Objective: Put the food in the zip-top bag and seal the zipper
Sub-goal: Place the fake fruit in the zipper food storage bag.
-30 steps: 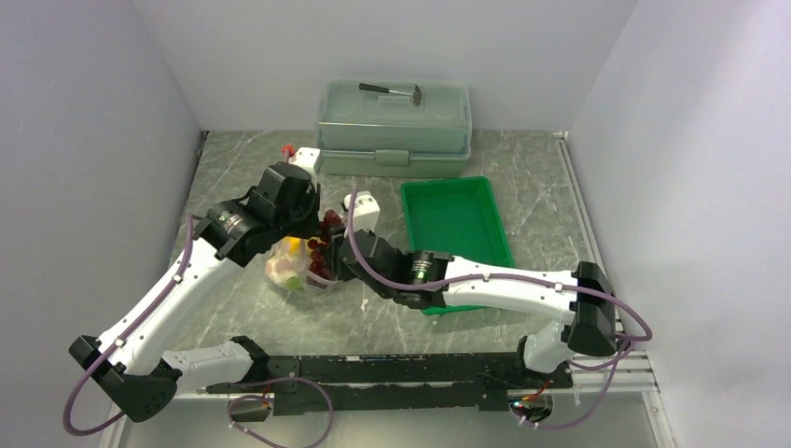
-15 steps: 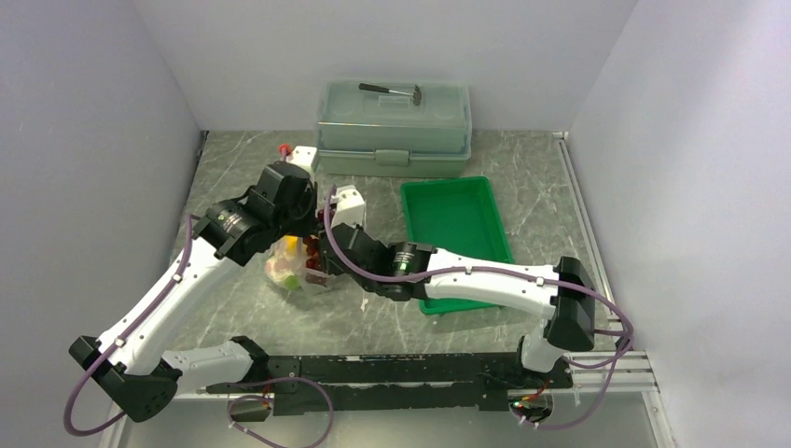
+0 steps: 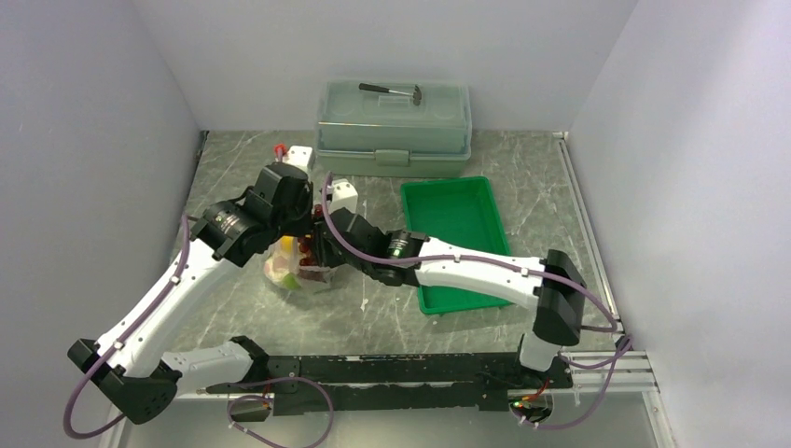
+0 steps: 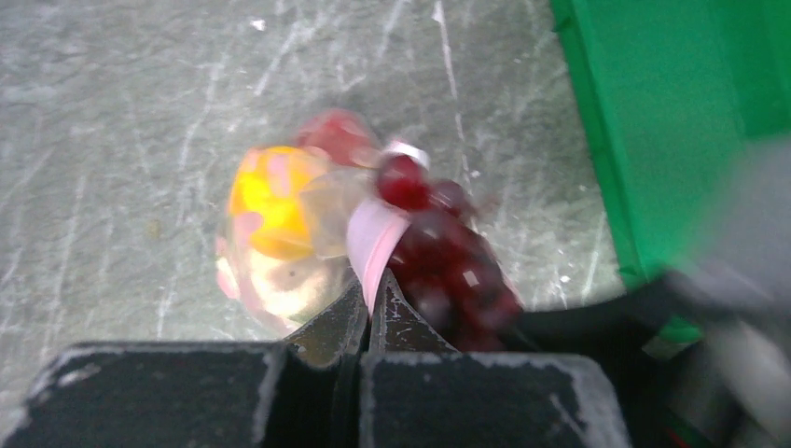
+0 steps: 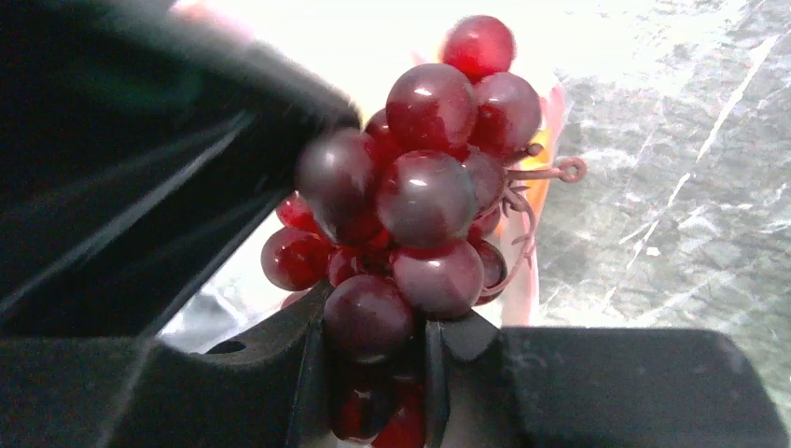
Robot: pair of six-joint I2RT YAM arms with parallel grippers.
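Dark-red grapes (image 5: 420, 196), one bunch on a stem, are clamped by the lower berries in the right gripper (image 5: 373, 322), jaws closed on the bunch. The bunch is held at the mouth of the zip-top bag (image 4: 280, 243), left of the green tray (image 3: 457, 219) and apart from it. Bag is of clear plastic; an orange piece (image 4: 266, 191) and some pale food are seen inside. Pink zipper strip (image 4: 373, 238) is pinched by the left gripper (image 4: 367, 303), jaws drawn tight on it. Whether any berry is past the bag's rim cannot be told. Grey marbled table (image 3: 233, 177) is seen under the bag. Pale green lidded box (image 3: 392, 131) is set behind the tray, with a hammer (image 3: 390, 91) laid on its lid.
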